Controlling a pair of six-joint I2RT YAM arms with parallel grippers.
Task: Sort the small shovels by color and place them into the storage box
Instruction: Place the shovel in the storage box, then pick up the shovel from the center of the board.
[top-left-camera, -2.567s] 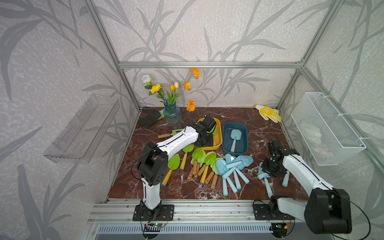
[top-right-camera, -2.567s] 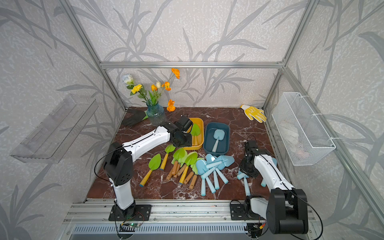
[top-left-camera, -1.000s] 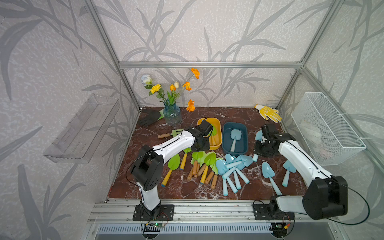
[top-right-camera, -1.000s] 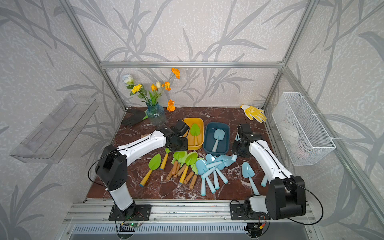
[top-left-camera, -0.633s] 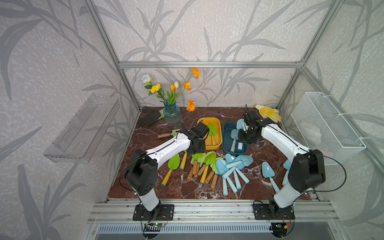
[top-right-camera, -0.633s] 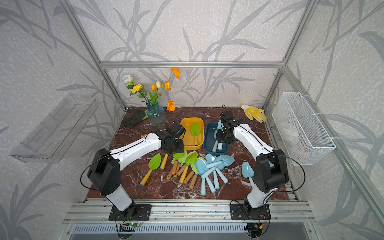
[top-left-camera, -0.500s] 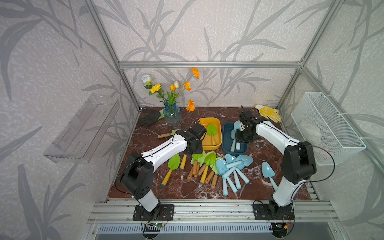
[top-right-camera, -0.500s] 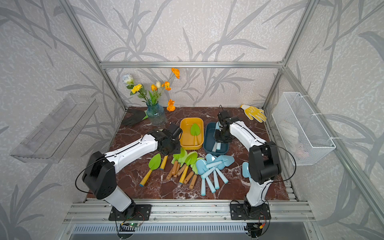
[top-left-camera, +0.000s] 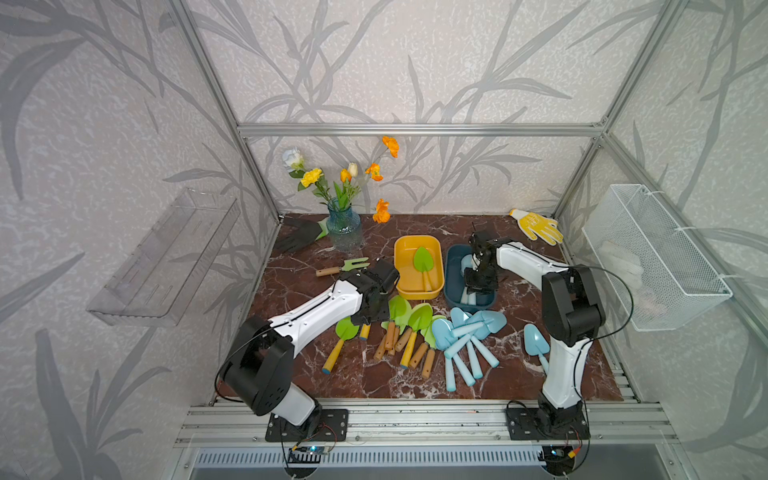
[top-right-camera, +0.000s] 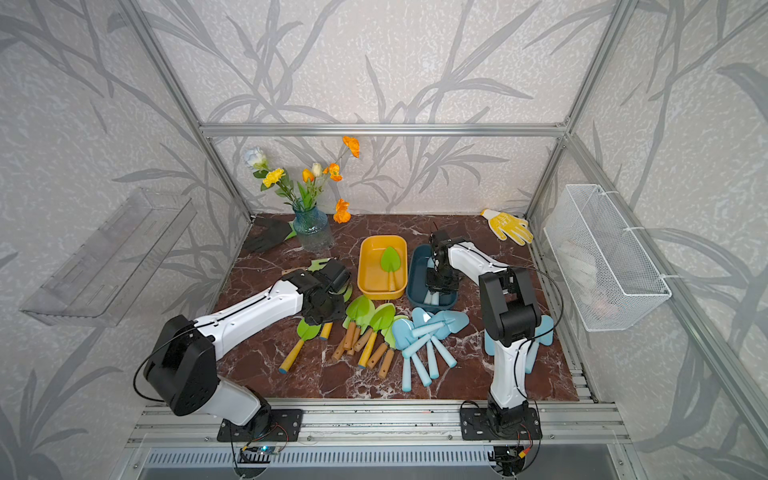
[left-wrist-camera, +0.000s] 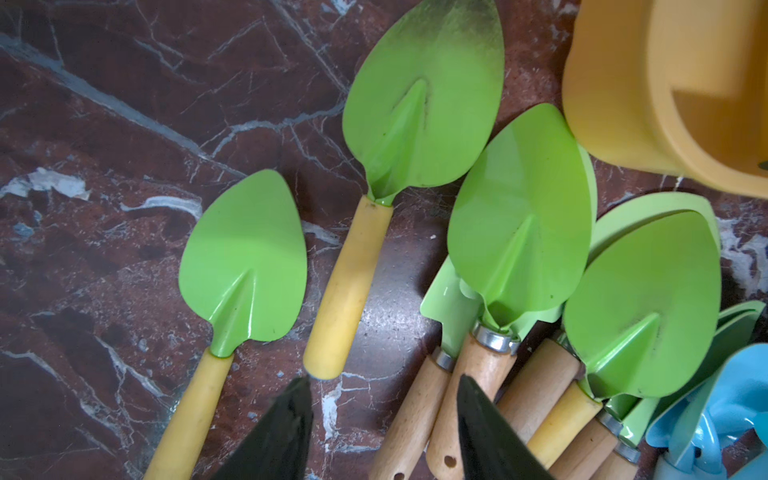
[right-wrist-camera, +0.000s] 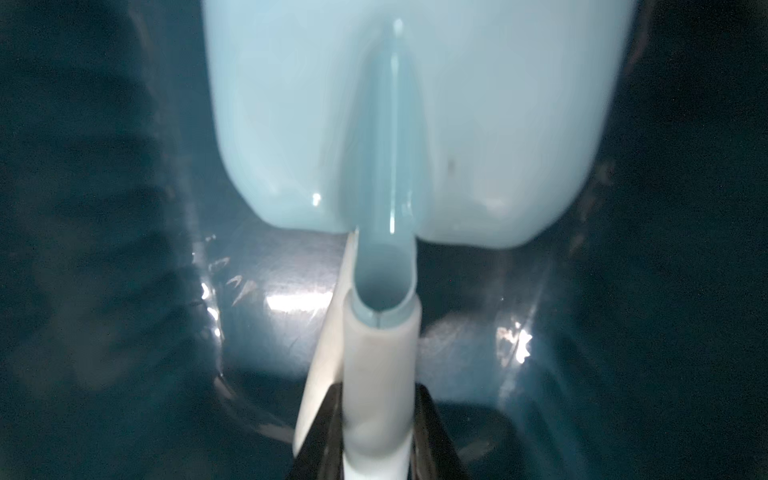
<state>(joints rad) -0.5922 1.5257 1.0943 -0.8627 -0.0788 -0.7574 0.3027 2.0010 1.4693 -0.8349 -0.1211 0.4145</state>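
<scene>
Shovels (top-left-camera: 419, 316) lie in a heap on the table (top-left-camera: 353, 374), green shovels (top-left-camera: 399, 309) next to blue shovels (top-left-camera: 482, 324), just in front of a yellow box (top-left-camera: 415, 293) with one green shovel (top-left-camera: 423, 262) in it and a dark blue box (top-left-camera: 449, 270). The left gripper (left-wrist-camera: 382, 415) hangs over the green shovels with its jaws part way open and nothing in them. The right gripper (right-wrist-camera: 378, 436) is down inside the dark blue box, and its jaws are closed tight on the handle of a blue shovel (right-wrist-camera: 291, 124).
</scene>
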